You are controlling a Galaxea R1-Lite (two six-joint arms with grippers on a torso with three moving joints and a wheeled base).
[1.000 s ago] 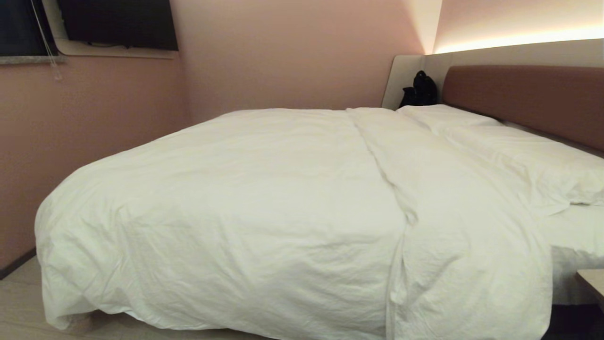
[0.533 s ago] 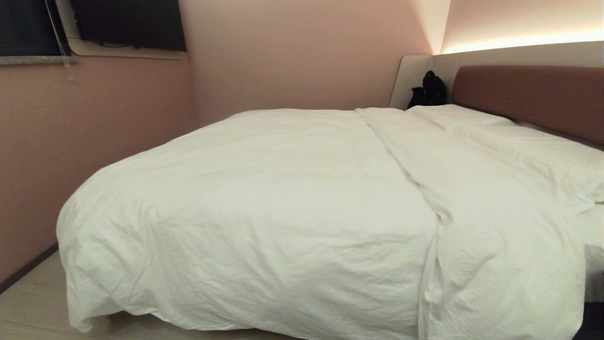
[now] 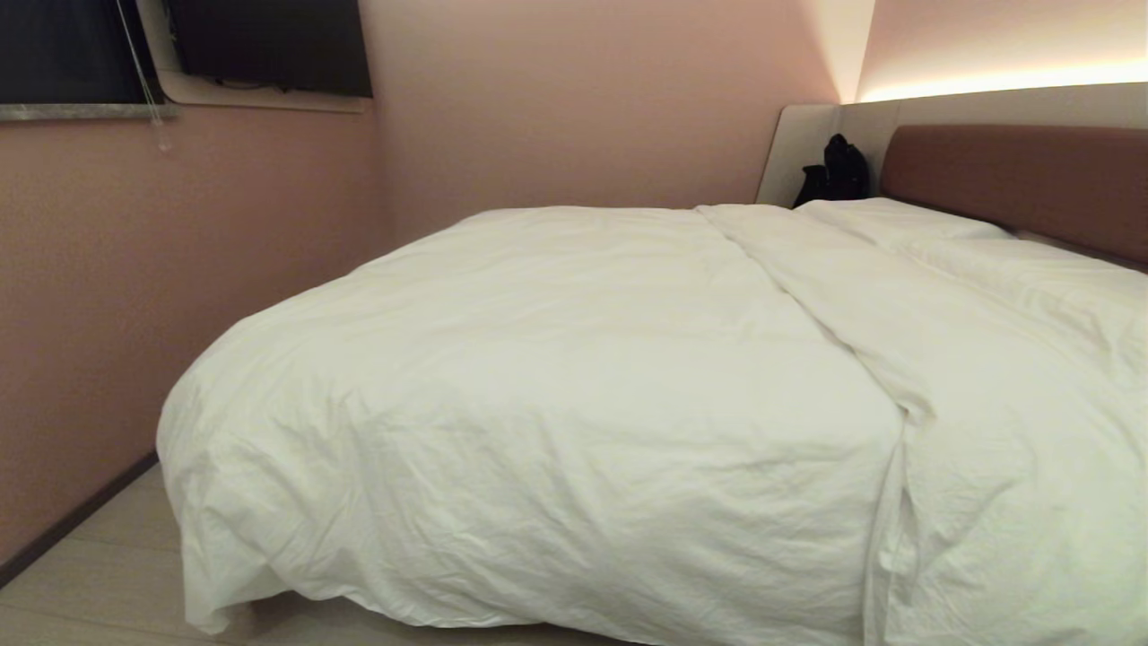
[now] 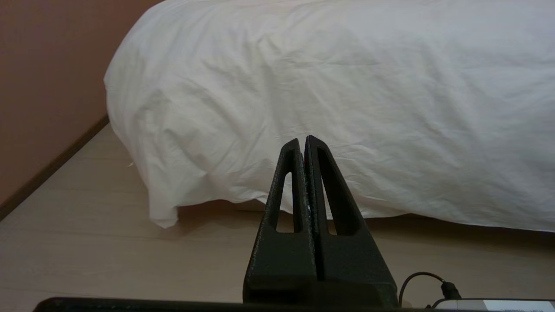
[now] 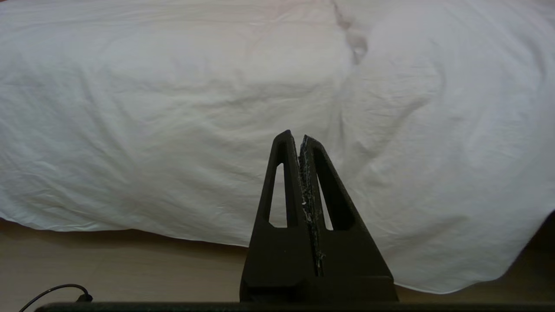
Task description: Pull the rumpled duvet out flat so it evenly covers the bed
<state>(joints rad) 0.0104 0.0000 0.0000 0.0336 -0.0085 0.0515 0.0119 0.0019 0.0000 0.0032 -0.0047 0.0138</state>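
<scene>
The white duvet (image 3: 574, 377) lies spread over the bed (image 3: 1022, 175) and hangs down its near side almost to the floor. A long fold (image 3: 834, 332) runs across it from the far side to the near edge, with creased cloth to its right. Neither arm shows in the head view. My left gripper (image 4: 302, 141) is shut and empty, held low above the floor, short of the duvet's hanging corner (image 4: 162, 216). My right gripper (image 5: 297, 136) is also shut and empty, in front of the duvet's draped side (image 5: 173, 108), apart from it.
White pillows (image 3: 897, 220) lie by the brownish-red headboard, and a black bag (image 3: 839, 170) stands in the far corner. A pink wall (image 3: 108, 314) runs close along the bed's left end, leaving a narrow strip of pale wood floor (image 4: 86, 242). A dark window (image 3: 269, 45) is above.
The whole head picture has slid to the right, so the camera has moved; the bed's left end and the floor strip now show more. Duvet and arms look unchanged.
</scene>
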